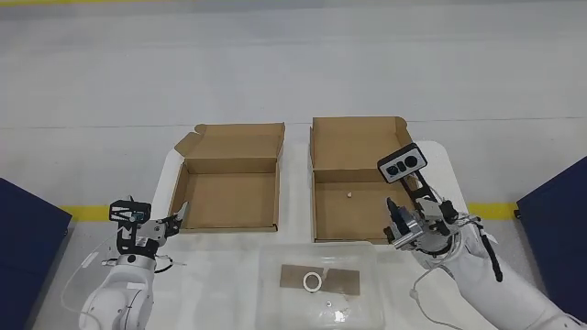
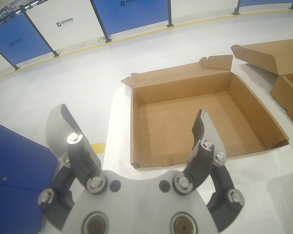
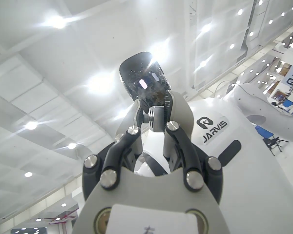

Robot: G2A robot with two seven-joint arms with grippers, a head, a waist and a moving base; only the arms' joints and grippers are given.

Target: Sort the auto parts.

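Observation:
My right gripper (image 3: 152,119) is turned upward and shut on a small silver metal block with a bolt (image 3: 155,122). In the top view my right gripper (image 1: 409,223) hangs over the near right corner of the right cardboard box (image 1: 323,203), which holds one tiny part (image 1: 349,194). My left gripper (image 2: 131,113) is open with nothing between its fingers; in the top view my left gripper (image 1: 171,222) sits just off the near left corner of the empty left cardboard box (image 1: 275,192). The left box (image 2: 256,108) lies open in front of the left fingers.
A clear plastic bin (image 1: 271,275) stands at the table's front centre, holding a white ring (image 1: 313,281), a flat brown cardboard piece (image 1: 344,280) and a small metal part (image 1: 339,314). Both box lids are folded back. The right box (image 2: 280,86) stands close beside the left one.

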